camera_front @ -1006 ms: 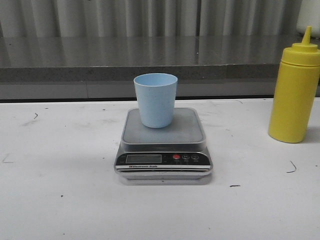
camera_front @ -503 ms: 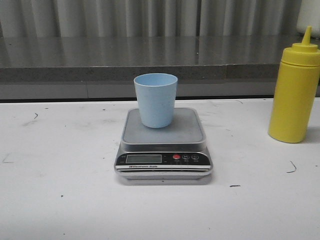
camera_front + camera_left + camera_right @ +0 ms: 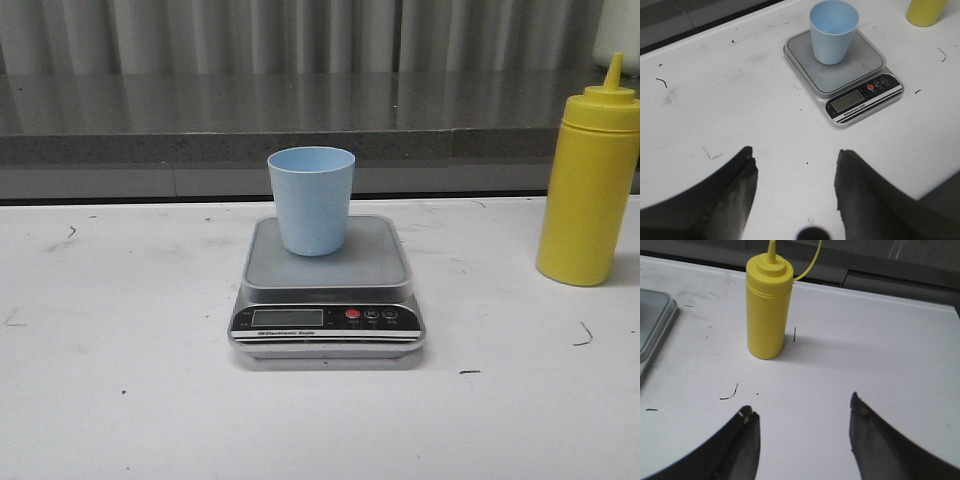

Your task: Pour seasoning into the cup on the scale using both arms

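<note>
A pale blue cup (image 3: 311, 200) stands upright on the silver scale (image 3: 328, 290) at the middle of the white table; the left wrist view shows the same cup (image 3: 833, 31) and scale (image 3: 850, 75). The yellow seasoning bottle (image 3: 588, 190) stands upright at the far right, also seen in the right wrist view (image 3: 768, 315). My left gripper (image 3: 796, 152) hangs open over bare table, short of the scale. Over bare table short of the bottle, my right gripper (image 3: 802, 407) is open too. Neither gripper shows in the front view.
A grey ledge (image 3: 300, 120) runs along the back edge of the table, with a corrugated wall behind it. Small dark scuff marks (image 3: 584, 335) dot the white tabletop (image 3: 120, 380). The scale's corner (image 3: 655, 325) lies to one side of the bottle.
</note>
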